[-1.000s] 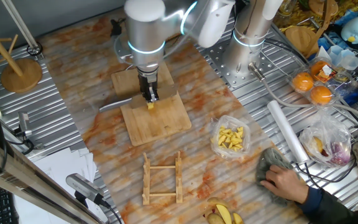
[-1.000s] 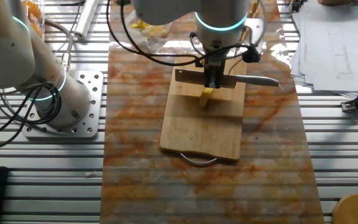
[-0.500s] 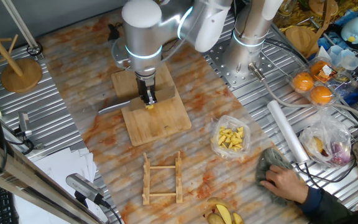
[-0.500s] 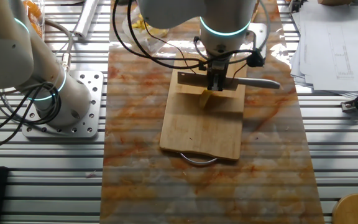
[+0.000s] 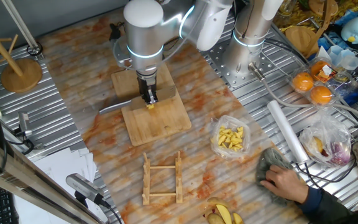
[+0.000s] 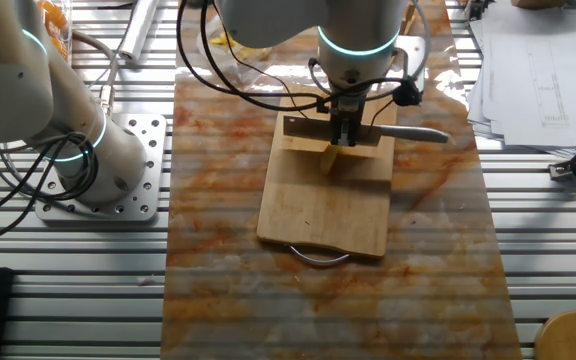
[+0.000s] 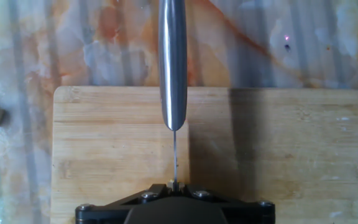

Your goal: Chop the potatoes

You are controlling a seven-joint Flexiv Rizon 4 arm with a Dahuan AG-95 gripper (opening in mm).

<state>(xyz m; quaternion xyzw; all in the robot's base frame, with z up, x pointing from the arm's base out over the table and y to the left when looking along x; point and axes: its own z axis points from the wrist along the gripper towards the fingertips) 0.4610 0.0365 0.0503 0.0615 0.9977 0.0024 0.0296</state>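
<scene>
One potato wedge [image 6: 334, 156] lies on the cutting board [image 6: 313, 215], directly beneath the gripper [image 6: 345, 136], which is pinched on a knife [image 6: 408, 132] (handle jutting sideways off the board). The wedge's long axis seems to cross the blade, though it is small and partly hidden here.

The single arm reaches in from the far side of the table, and its last silver link, ringed with a lit teal band, stands upright with the wrist pointing straight down. The gripper [image 5: 148, 98] [image 6: 343, 133] hangs at its lower end, its dark fingers drawn close together and aimed at the table. In the hand view only the black base of the gripper [image 7: 174, 210] shows along the near edge.
</scene>
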